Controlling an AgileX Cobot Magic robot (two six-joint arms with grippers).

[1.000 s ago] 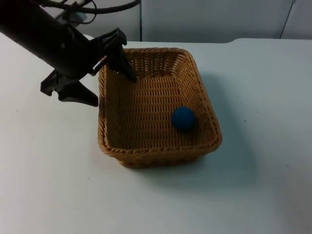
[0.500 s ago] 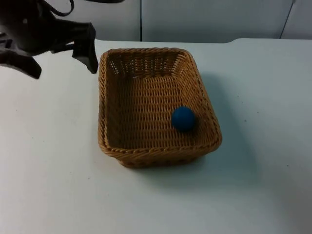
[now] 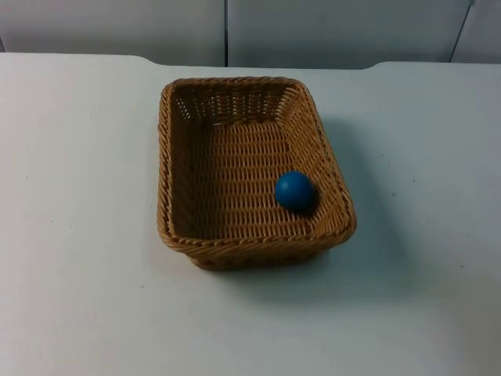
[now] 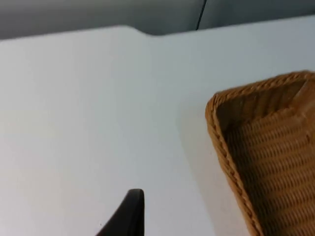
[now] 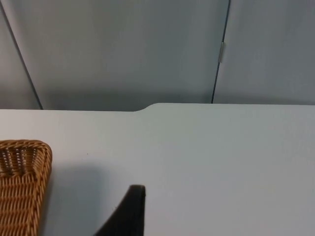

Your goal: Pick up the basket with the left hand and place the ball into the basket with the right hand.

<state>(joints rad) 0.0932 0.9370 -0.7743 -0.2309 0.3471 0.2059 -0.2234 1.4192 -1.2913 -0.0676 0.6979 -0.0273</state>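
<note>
A rectangular woven wicker basket [image 3: 235, 168], light brown with a braided rim, stands flat on the white table top [image 3: 78, 298] near the middle of the top view. Its long sides run away from the camera toward the grey partition wall [image 3: 329, 31]. A small round blue ball [image 3: 294, 190] lies inside the basket on its woven floor, close against the right-hand wall and nearer the front end than the far end.

The left gripper is raised off the table to the side of the basket; one black fingertip [image 4: 129, 214] hangs above bare white surface, apart from the basket's corner, whose rim and inner weave appear alongside. Nothing is gripped by that fingertip, but how wide the tool stands cannot be told.

The right gripper also waits clear of the basket, a single black fingertip [image 5: 129, 212] above bare table, with one rounded basket corner off to the side and the partition wall beyond. Its opening likewise cannot be told
</note>
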